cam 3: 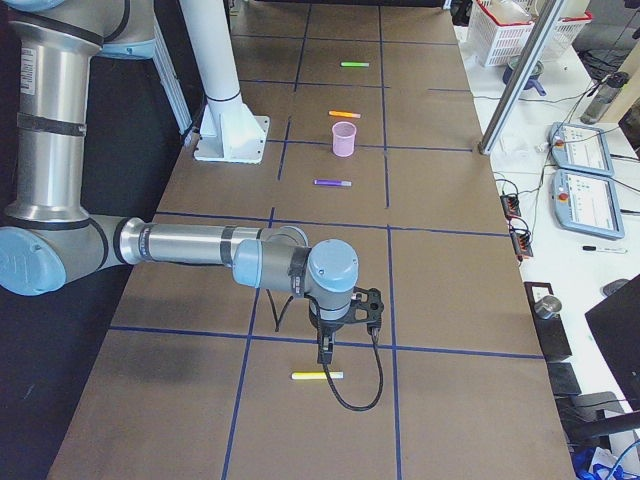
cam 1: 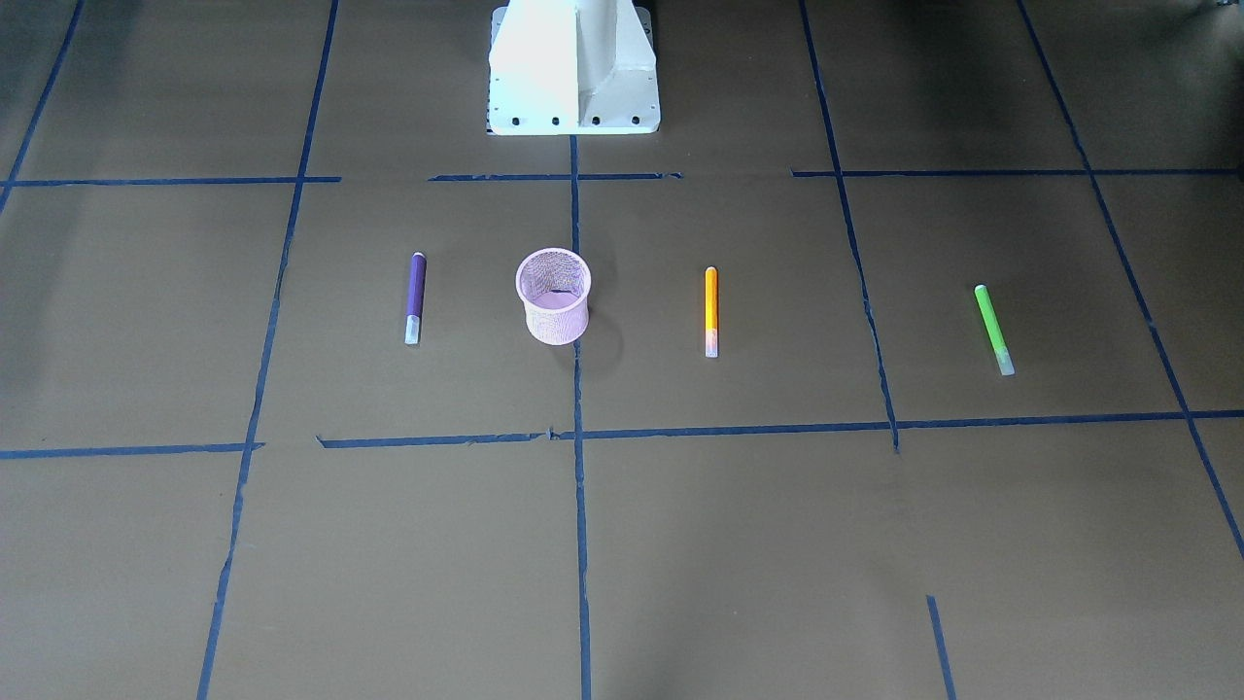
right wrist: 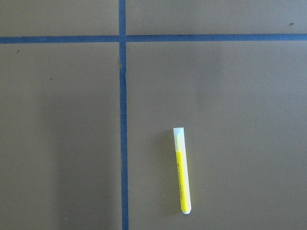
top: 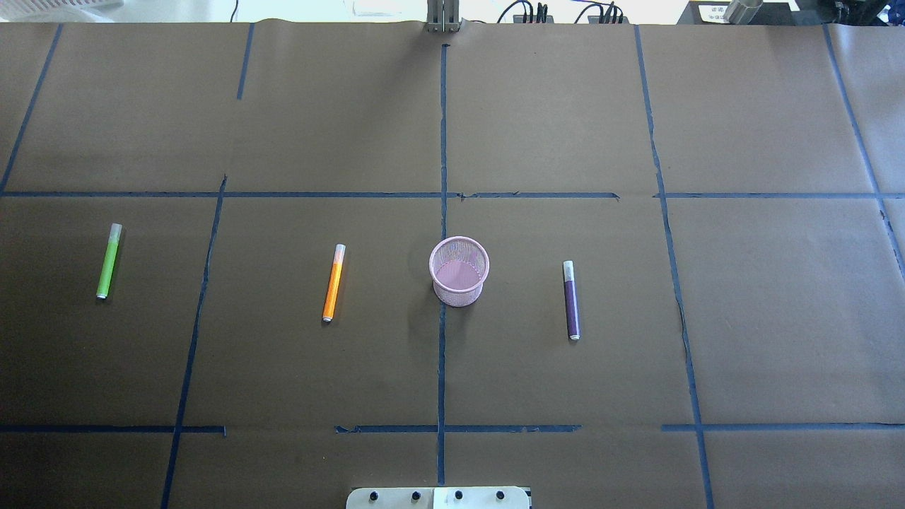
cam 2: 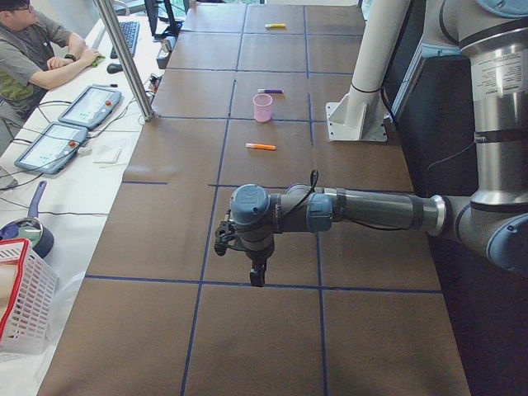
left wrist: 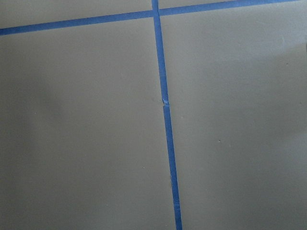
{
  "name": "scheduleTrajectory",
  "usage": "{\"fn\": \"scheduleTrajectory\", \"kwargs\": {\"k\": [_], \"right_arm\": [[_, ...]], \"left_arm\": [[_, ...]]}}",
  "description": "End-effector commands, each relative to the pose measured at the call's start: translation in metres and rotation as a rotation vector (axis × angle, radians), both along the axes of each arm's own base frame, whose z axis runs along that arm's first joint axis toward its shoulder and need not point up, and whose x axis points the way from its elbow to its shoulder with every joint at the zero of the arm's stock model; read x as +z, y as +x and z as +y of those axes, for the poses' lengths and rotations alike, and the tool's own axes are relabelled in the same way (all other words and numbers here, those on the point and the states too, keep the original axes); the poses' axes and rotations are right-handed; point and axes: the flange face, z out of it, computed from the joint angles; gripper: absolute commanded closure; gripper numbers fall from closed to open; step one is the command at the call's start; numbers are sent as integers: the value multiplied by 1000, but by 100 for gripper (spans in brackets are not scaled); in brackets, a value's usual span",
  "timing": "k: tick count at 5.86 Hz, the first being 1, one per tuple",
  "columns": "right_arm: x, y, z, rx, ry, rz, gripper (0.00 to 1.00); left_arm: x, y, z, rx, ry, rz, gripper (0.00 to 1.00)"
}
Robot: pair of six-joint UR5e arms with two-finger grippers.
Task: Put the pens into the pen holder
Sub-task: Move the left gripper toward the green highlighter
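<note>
The pink mesh pen holder point(top: 459, 271) stands upright at the table's middle, with no pen standing in it. The purple pen point(top: 570, 300) lies to its right, the orange pen point(top: 333, 283) to its left, and the green pen point(top: 109, 261) far left. A yellow pen point(right wrist: 182, 170) lies beyond the table's right part, under my right gripper point(cam 3: 325, 352), which hangs well above it. My left gripper point(cam 2: 257, 276) hangs over bare table far left. Both grippers show only in the side views, so I cannot tell whether they are open or shut.
Brown paper with blue tape lines point(top: 442, 141) covers the table. The robot's white base point(cam 1: 573, 68) stands at the near edge. An operator point(cam 2: 29, 49) sits at a side desk with tablets point(cam 2: 87, 106). A white basket point(cam 2: 21, 305) stands off the table.
</note>
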Motion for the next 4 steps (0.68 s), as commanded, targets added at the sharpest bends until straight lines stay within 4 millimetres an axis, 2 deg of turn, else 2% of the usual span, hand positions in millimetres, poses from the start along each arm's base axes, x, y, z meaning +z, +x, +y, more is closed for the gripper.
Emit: {"fn": "scheduleTrajectory", "kwargs": {"k": [1,2,3,4], "right_arm": [[-1,-2,-1,-1,0,-5,0],[-11,-2,-7,-1,21,-3,0],[-31,-3,-10,0,59,-8,0],[-46,-7,-18,4,83,-52,0]], "left_arm": [[-2,1,1,2,5,0,0],[-5,1,1,3,5,0,0],[-13,4,-3,0,18,11,0],[-22,5,-23,4,67,7,0]]}}
